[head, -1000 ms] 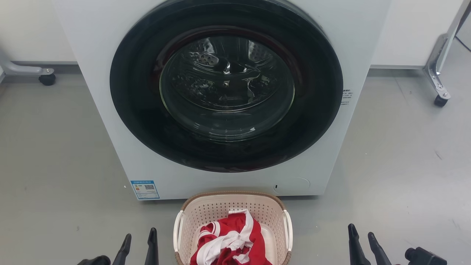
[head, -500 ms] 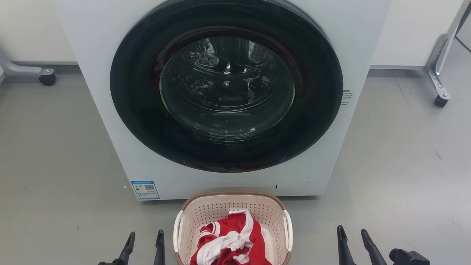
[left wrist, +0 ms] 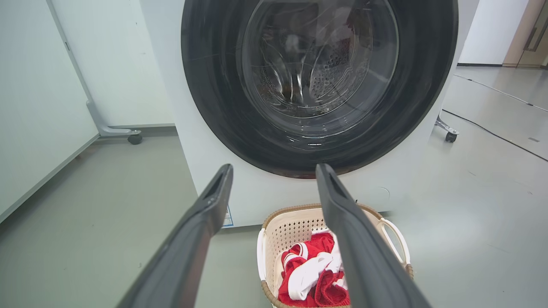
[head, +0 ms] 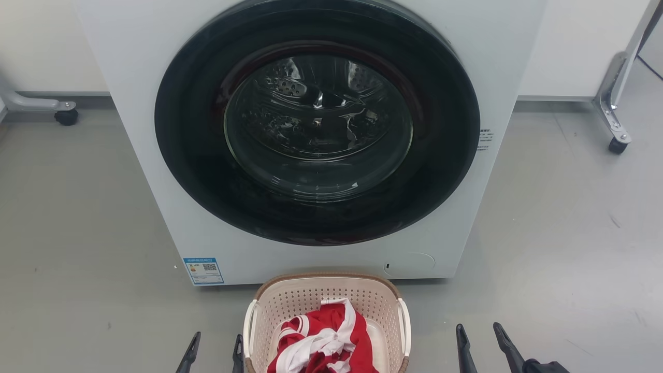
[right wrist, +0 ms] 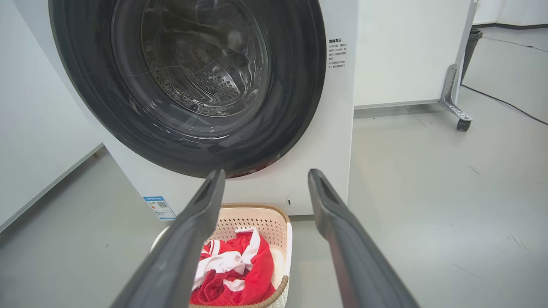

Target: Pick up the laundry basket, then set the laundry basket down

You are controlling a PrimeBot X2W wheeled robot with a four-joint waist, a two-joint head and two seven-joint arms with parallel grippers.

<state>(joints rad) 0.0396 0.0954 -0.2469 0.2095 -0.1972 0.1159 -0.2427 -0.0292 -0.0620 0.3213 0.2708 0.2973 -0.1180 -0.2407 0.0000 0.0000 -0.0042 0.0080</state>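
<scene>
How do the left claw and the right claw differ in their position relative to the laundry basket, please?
The left claw sits right beside the laundry basket; the right claw stands a clear gap from it. In the head view the right claw's tips reach slightly higher than the left claw's. Both are open, empty and point toward the washing machine.

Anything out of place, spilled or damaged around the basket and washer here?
Nothing stands out. The laundry basket sits upright on the floor before the washing machine, red-and-white garment inside, nothing spilled. The left gripper and right gripper flank it, both open.
</scene>
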